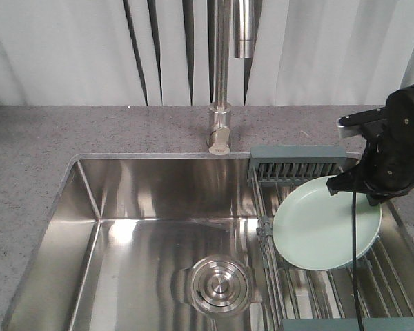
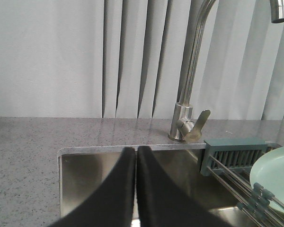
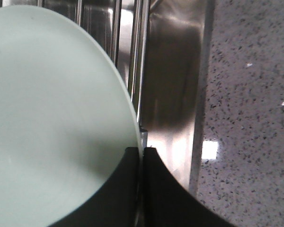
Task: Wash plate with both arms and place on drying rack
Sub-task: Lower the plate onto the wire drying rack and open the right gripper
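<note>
Two black fingers (image 2: 109, 194) of the left gripper (image 2: 136, 153) are pressed tight together, and there is nothing between them. They hang at the near side of the steel sink (image 1: 145, 207), toward its left part. In the sink floor sits a round drain (image 1: 221, 284). On the far side a tall shiny tap (image 1: 221, 103) stands on the grey speckled counter (image 1: 55, 138), with a pale curtain (image 1: 69, 48) behind it.

To the right of the tap, the drying rack (image 1: 300, 160) lies across the right part of the sink, its steel wires running from far to near. The mint-green plate (image 1: 317, 227) is over this rack and tilted. I cannot tell if its low edge touches the wires.

On the far right, the black right arm (image 1: 400, 131) reaches down. The right gripper (image 3: 142, 150) is closed thin on the plate's rim and pinches it at the far right edge.
</note>
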Controlling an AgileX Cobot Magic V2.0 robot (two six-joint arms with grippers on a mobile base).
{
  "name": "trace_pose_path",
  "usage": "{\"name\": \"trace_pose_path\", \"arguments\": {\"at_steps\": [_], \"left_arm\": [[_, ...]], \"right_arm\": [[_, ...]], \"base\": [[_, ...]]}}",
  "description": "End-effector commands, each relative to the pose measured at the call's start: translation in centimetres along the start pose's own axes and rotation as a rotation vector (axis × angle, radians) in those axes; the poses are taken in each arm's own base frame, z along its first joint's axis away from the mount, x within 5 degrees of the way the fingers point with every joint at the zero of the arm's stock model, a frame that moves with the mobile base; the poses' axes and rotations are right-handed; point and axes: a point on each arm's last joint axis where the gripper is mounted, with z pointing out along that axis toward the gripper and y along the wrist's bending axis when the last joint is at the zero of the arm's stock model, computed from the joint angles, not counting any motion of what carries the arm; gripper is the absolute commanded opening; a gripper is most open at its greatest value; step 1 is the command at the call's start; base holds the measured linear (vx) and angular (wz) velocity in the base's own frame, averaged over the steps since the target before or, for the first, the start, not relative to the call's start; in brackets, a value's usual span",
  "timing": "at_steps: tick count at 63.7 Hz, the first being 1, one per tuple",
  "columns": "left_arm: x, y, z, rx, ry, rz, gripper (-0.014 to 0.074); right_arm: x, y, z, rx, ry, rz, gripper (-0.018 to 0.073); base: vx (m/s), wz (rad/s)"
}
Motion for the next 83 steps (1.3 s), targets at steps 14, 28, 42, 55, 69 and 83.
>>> {"name": "trace_pose_path", "arguments": {"at_steps": [14, 28, 42, 55, 69, 83], "left_arm": [[-0.7, 0.1, 0.1, -0.024, -0.015, 0.022, -0.0006], [-0.7, 0.1, 0.1, -0.024, -0.015, 0.022, -0.0006], [-0.7, 0.1, 0.1, -0.024, -0.015, 0.021, -0.0006], [-0.7, 0.1, 0.1, -0.022, -0.014, 0.021, -0.0006], [-0.7, 0.1, 0.1, -0.020, -0.013, 0.021, -0.0006], [-0.7, 0.1, 0.1, -0.020, -0.013, 0.021, -0.0006]], "right_arm": [[-0.9, -0.7, -0.7, 0.043, -0.054, -0.038, 0.0123], [-0.9, -0.7, -0.8, 0.045, -0.052, -0.056, 0.0397], [-0.6, -1.0, -2.2, 0.047, -0.088, -0.068, 0.0546], [0.4, -1.9, -7.5, 0.022, -0.261, -0.091, 0.0412], [4.1, -2.1, -15.9, -0.127, -0.529, -0.126, 0.0027], [9.8, -1.5, -22.2, -0.301, -0.789, -0.216, -0.0009]], "base": [[0.00, 0.00], [0.00, 0.00], [0.00, 0.00], [0.00, 0.00], [0.00, 0.00], [0.00, 0.00]]}}
